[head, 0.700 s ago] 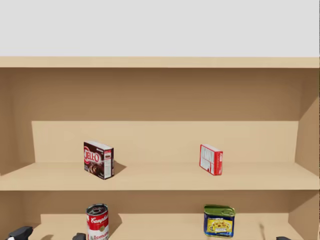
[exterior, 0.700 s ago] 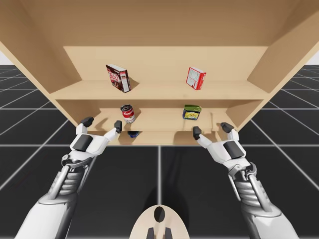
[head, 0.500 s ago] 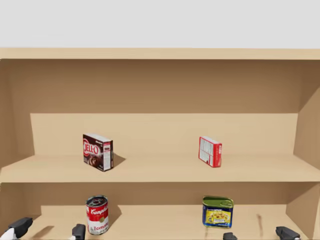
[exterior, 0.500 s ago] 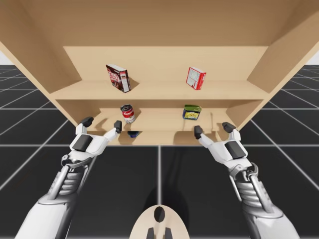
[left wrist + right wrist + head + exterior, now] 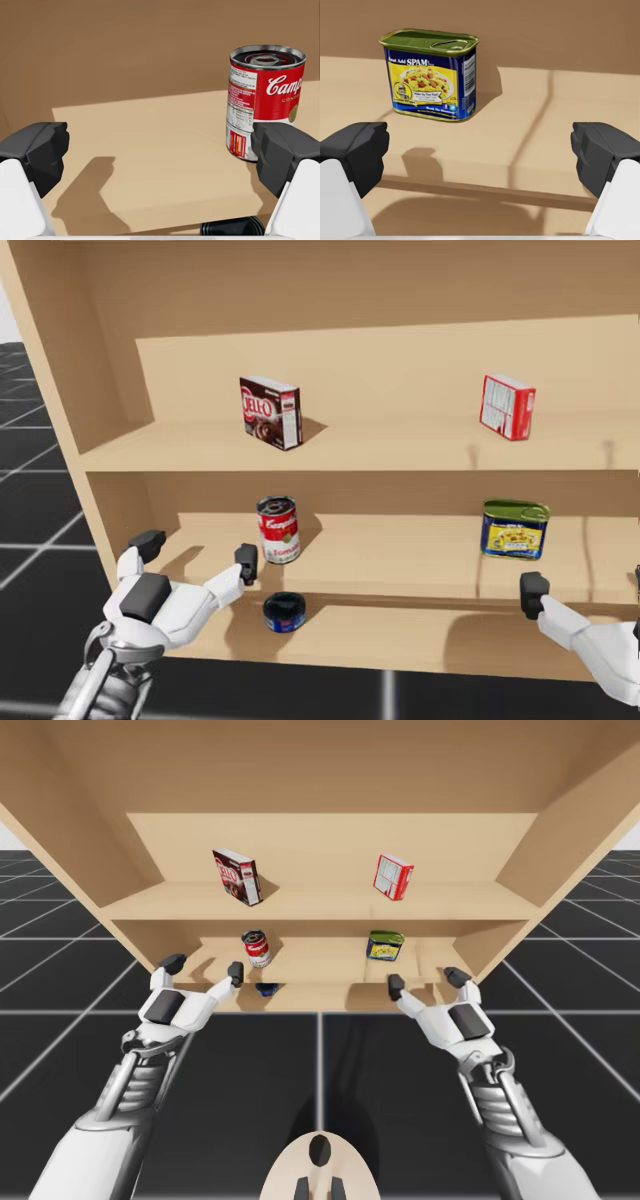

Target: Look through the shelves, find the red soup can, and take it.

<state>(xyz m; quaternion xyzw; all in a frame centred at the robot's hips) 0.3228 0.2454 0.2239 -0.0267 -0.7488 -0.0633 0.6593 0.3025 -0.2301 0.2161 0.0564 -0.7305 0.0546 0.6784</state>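
This is a simulated test space, not a real room: a plain wooden shelf unit [image 5: 330, 840] stands on a black floor [image 5: 250, 1070] ruled with a pale grid. It is stocked like a pantry. A dark box [image 5: 237, 876] and a red-and-white box [image 5: 393, 876] sit on the upper board [image 5: 320, 902], with a red soup can [image 5: 256, 947] and a blue tin [image 5: 384, 945] below.

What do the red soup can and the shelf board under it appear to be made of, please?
The red soup can looks like metal wrapped in a glossy printed label: its ringed lid shines silvery grey. The shelf board looks like pale matt wood or laminate: flat tan, no grain visible, so I cannot tell which.
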